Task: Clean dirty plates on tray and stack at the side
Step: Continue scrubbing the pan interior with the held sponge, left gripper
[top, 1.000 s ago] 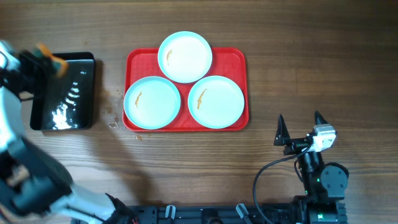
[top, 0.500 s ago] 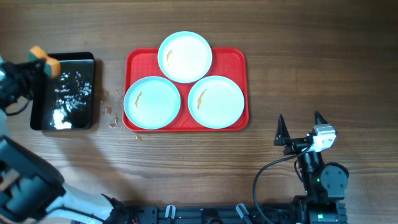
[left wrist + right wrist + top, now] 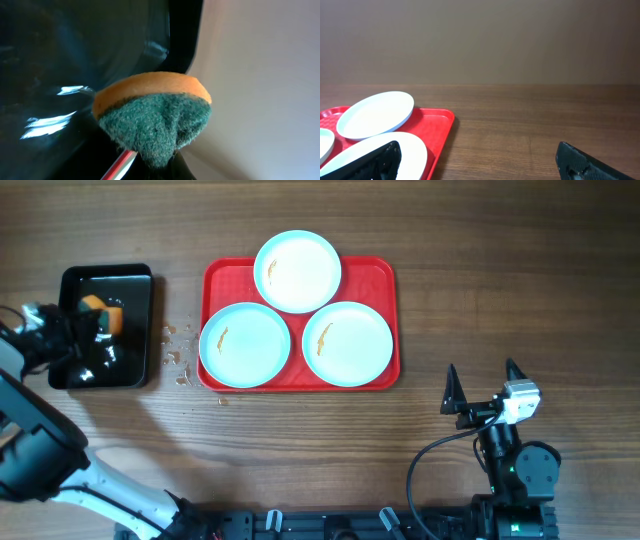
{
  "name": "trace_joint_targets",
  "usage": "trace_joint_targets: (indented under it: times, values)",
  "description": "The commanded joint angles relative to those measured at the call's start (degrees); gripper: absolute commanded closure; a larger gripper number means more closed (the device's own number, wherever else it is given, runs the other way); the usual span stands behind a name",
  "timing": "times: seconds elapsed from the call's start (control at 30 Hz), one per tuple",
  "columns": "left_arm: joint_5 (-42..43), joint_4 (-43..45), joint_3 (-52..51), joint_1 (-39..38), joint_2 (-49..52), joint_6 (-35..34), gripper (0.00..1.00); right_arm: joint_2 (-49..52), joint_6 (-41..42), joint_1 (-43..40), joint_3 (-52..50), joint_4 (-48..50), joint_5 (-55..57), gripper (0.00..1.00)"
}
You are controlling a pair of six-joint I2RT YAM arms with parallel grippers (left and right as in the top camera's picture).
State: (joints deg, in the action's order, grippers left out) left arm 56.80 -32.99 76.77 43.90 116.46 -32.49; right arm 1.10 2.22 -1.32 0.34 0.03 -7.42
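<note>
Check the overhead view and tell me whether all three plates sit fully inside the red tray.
No, the plate farthest from the robot overhangs the far rim of the tray and reaches over the wooden table.

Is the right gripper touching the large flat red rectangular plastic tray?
Apart. The overhead view shows the open right gripper to the right of the red tray, with bare wooden table between them.

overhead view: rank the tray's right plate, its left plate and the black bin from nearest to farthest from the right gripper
1. right plate, right side of the tray, closest to the right gripper
2. left plate, left side of the tray
3. black bin, far left
</note>
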Motion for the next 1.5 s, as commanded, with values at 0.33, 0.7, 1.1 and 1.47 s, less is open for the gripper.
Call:
trace_joint_targets:
  times: [0.33, 0.7, 1.1, 1.47]
  values:
    - [13.9, 11.7, 0.5, 0.5, -16.5, 0.5, 0.96, -0.5, -0.7, -0.1, 0.0, 0.3, 0.6, 0.0]
    - [-27.5, 2.1, -5.4, -2.1, -9.3, 8.1, 0.96, -0.5, -0.7, -0.1, 0.0, 0.3, 0.6, 0.0]
    - [29.4, 41.1, -4.0, 0.0, -14.0, -16.4, 0.96, -0.5, -0.7, -0.1, 0.0, 0.3, 0.6, 0.0]
    - [-11.7, 6.6, -6.4, 0.2, -11.6, 3.1, 0.96, -0.5, -0.7, -0.1, 0.0, 0.3, 0.6, 0.0]
